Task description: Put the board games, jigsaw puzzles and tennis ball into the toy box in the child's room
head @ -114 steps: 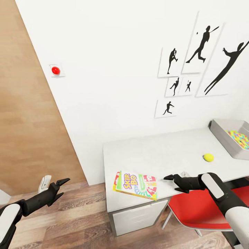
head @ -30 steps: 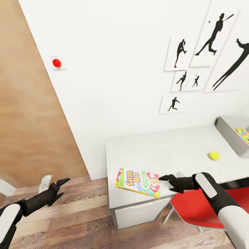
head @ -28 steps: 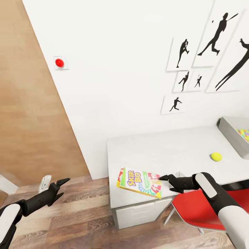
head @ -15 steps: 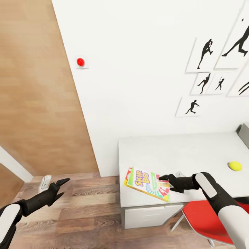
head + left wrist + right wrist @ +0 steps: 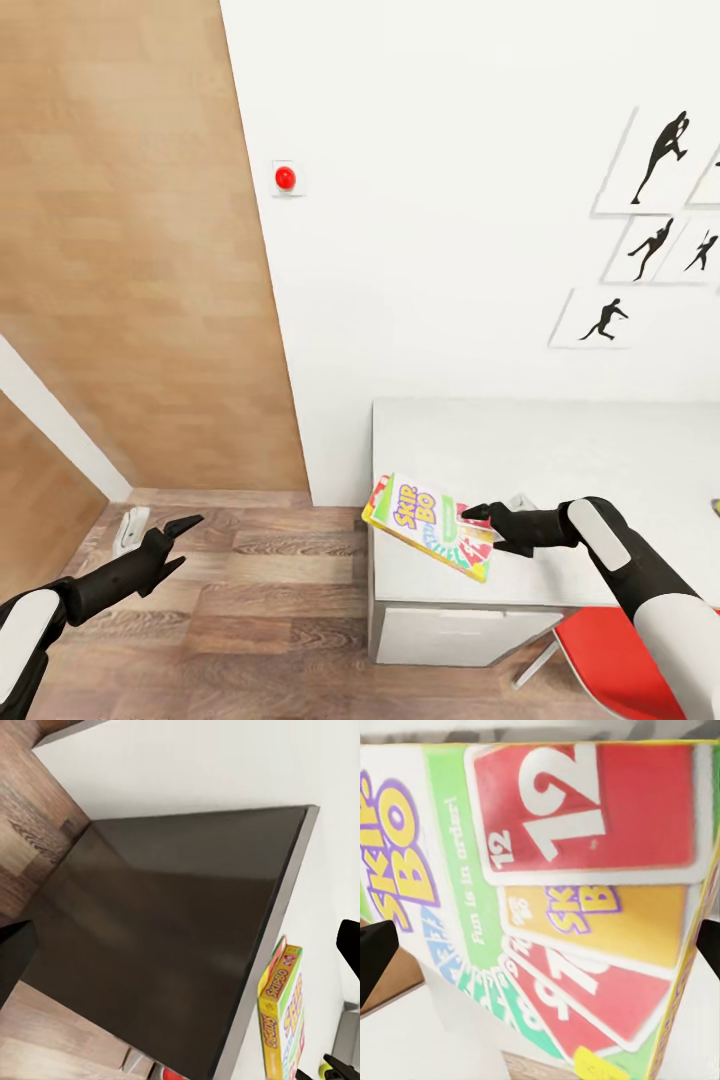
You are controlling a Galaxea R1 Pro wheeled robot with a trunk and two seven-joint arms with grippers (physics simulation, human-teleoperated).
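My right gripper (image 5: 480, 525) is shut on the right edge of the yellow-green-red "SKIP-BO" board game (image 5: 428, 525). The box is tilted, over the front left corner of the light-grey table (image 5: 540, 440), and overhangs the table's left edge. In the right wrist view the printed lid (image 5: 547, 892) sits close up between my dark fingertips (image 5: 375, 952). The left wrist view shows the box (image 5: 283, 1020) edge-on beside the desk's dark side panel (image 5: 165, 945). My left gripper (image 5: 158, 525) hangs open and empty over the wood floor at lower left. A yellow sliver of the tennis ball (image 5: 716, 508) shows at the right edge. The toy box is out of view.
A red chair (image 5: 620, 660) stands under the table's front right. A white wall with a red button (image 5: 285, 178) and black silhouette prints (image 5: 660, 160) rises behind the table. A wood panel (image 5: 130, 250) stands at left, with plank floor (image 5: 260, 600) below.
The camera has swung left, so the toy box and most of the ball have left the picture. My right gripper, beside the lying SKIP-BO box 3.8 s ago, now holds it.
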